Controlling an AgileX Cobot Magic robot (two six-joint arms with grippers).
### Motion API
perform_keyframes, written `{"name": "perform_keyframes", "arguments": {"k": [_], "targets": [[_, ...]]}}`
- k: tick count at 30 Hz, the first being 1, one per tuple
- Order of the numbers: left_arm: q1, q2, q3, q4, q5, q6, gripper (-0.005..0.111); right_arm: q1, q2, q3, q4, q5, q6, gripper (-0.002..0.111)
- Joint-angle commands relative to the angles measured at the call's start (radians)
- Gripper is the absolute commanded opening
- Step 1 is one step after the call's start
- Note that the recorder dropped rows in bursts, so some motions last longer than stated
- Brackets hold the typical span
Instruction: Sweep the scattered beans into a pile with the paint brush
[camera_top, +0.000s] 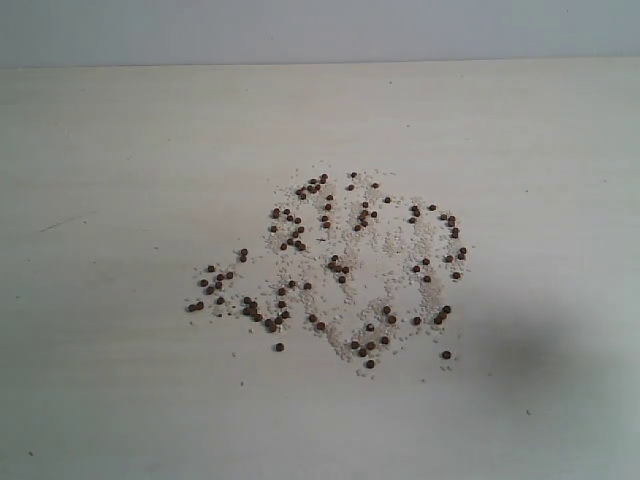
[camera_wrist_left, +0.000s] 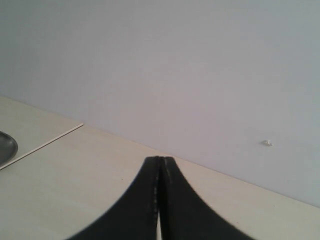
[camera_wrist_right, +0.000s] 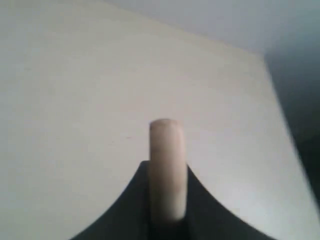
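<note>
Clamps the paint brush handle lengthwise in the right gripper, likely off right of the beans scattered on the table; presses the left gripper fingers together, empty.

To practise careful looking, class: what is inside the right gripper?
A pale, round-tipped handle sits clamped in the right gripper. Its lower part is covered by the black fingers, so no bristles show.

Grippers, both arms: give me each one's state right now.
Left gripper: shut, holding nothing.
Right gripper: shut on the pale, round-ended wooden handle of the paint brush.
</note>
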Motion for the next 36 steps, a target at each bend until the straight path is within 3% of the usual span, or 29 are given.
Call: {"name": "perform_keyframes", "arguments": {"k": [1, 4, 10, 13, 24, 36], "targets": [[-0.001, -0.006, 0.003, 0.001, 0.0, 0.002, 0.0, 0.001, -0.139, 0.115, 0.316, -0.301, 0.035, 0.0], [-0.001, -0.006, 0.003, 0.001, 0.0, 0.002, 0.0, 0.001, -0.22, 0.301, 0.318, -0.689, 0.255, 0.0], [-0.001, -0.006, 0.003, 0.001, 0.0, 0.002, 0.0, 0.001, -0.123, 0.437, 0.346, -1.107, 0.338, 0.0], [-0.001, -0.006, 0.003, 0.001, 0.0, 0.002, 0.0, 0.08, -0.018, 0.444, 0.474, -1.303, 0.302, 0.0], [-0.001, -0.006, 0.003, 0.001, 0.0, 0.002, 0.0, 0.506, 0.29, 0.417, 1.136, -1.673, -0.13, 0.0], [-0.001, -0.006, 0.003, 0.001, 0.0, 0.002, 0.0, 0.936, 0.655, 0.06, 1.708, -1.86, -0.467, 0.0]]}}
